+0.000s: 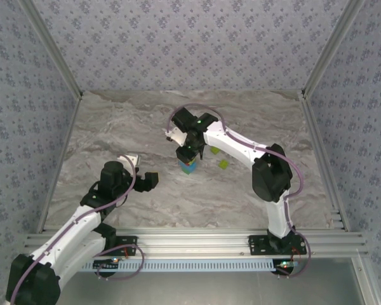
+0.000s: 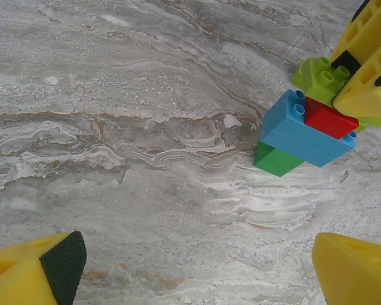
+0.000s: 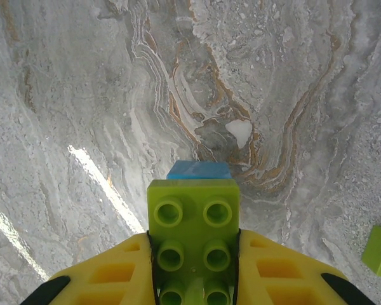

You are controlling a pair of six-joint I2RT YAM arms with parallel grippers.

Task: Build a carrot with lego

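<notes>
Top view, right gripper [image 1: 189, 151]: at centre frame, pinching just above the carrot [image 1: 188, 167], which stands on the table [image 1: 114, 127].
Top view, left gripper [image 1: 150, 181]: spread wide and empty, lower left of the carrot and apart from it. Your right arm is the nearer one.
Top view, loose bricks [image 1: 223, 164]: two lime pieces just right of the carrot.
Left wrist, carrot [image 2: 305, 130]: upper right of frame. Green at the foot, then blue, red, and a lime brick [image 2: 317, 76] on top. The long axis climbs from lower left to upper right.
Left wrist, fingers: the right gripper's yellow fingers [image 2: 368, 38] clamp the lime brick in the upper right corner.
Right wrist, lime brick [image 3: 193, 229]: pinched at bottom centre, studs towards you, blue showing just beyond it.
Right wrist, axis: the carrot runs straight away from the gripper, so your press should follow that line. You cannot tell whether the brick is fully seated.
</notes>
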